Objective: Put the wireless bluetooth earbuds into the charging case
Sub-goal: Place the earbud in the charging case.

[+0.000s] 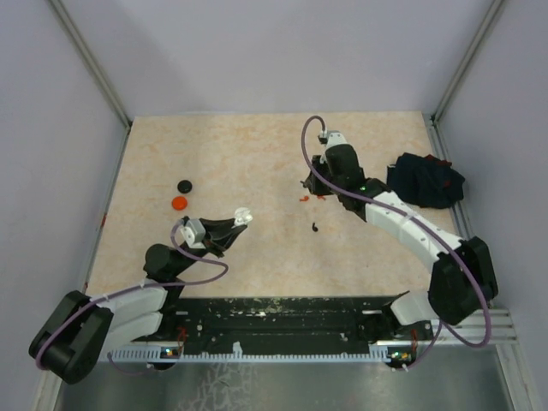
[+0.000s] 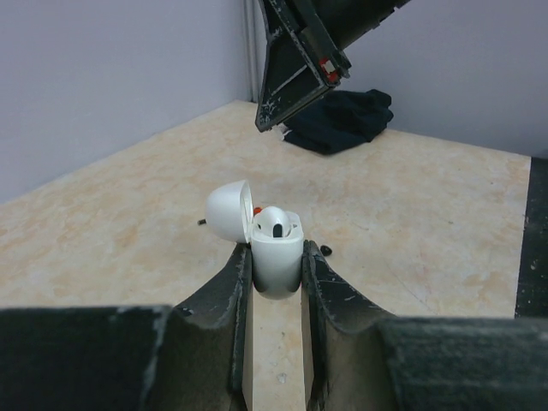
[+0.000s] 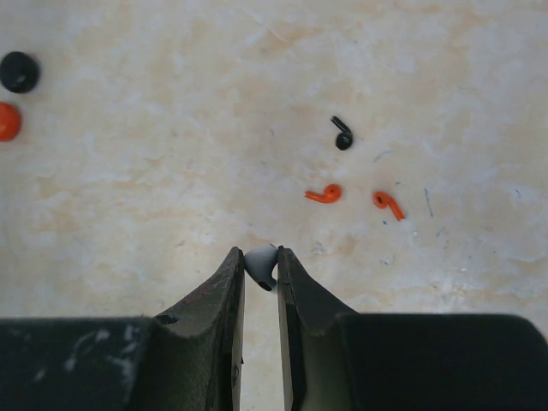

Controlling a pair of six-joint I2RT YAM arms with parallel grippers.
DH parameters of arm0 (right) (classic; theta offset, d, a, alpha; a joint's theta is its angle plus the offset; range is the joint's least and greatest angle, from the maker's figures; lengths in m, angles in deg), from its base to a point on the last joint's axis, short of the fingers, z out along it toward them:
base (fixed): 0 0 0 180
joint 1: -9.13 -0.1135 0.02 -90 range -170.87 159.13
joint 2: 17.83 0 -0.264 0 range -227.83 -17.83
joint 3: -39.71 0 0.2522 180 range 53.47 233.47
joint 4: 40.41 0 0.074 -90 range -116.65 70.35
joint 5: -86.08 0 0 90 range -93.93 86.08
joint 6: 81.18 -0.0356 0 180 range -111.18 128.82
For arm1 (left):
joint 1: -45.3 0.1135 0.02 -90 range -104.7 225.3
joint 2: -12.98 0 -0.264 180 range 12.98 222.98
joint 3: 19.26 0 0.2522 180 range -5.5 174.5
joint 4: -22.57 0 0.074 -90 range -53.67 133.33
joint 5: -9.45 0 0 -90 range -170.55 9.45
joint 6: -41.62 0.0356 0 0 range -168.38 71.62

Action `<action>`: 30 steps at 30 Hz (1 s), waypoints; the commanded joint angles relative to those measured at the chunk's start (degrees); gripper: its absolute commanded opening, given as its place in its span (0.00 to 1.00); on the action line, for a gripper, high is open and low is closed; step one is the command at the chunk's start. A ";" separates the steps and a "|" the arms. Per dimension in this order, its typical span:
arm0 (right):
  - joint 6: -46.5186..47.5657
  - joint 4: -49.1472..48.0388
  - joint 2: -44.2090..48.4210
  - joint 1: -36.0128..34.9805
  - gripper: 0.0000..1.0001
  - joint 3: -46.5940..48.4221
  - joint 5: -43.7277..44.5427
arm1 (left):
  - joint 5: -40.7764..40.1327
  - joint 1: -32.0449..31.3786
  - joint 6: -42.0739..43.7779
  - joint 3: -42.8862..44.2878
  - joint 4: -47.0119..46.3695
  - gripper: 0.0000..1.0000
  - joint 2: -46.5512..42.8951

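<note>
**Grippers.** The right gripper (image 3: 258, 259) is pinching the held bud (image 3: 262, 267) between its tips, well above the tabletop (image 3: 171, 214). The left gripper (image 2: 275, 257) is clamping the case (image 2: 278, 272) by its lower body. The case is standing upright, with its lid (image 2: 228, 211) swinging open toward 9 o'clock.

**Location of parts.**
- A seated bud (image 2: 276, 224), white, is resting in one socket of the case. A red speck is showing beside it, too small to identify.
- In the right wrist view, one red bud (image 3: 324, 194) and a second red bud (image 3: 388, 203) are lying at 1 to 2 o'clock from the tips.
- A black bud (image 3: 342, 134) is lying farther out at 1 o'clock.
- A black disc (image 3: 19, 71) and a red disc (image 3: 7, 122) are sitting at 10 o'clock, well apart from the buds.

**Appearance.** Each bud is looking like a tiny comma, with a rounded head and a short stem. The finish is appearing glossy.

**Handling (judgement).** The buds are probably very light, rigid and slippery, and so liable to twist or squirt out of a pinch. The best hold is probably across the head, leaving the stem free to enter the socket.
</note>
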 commanded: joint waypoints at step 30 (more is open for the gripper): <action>-9.67 -43.39 23.17 -22.59 0.03 -16.60 -8.89 | 5.92 0.27 -9.04 8.75 -27.91 0.02 10.18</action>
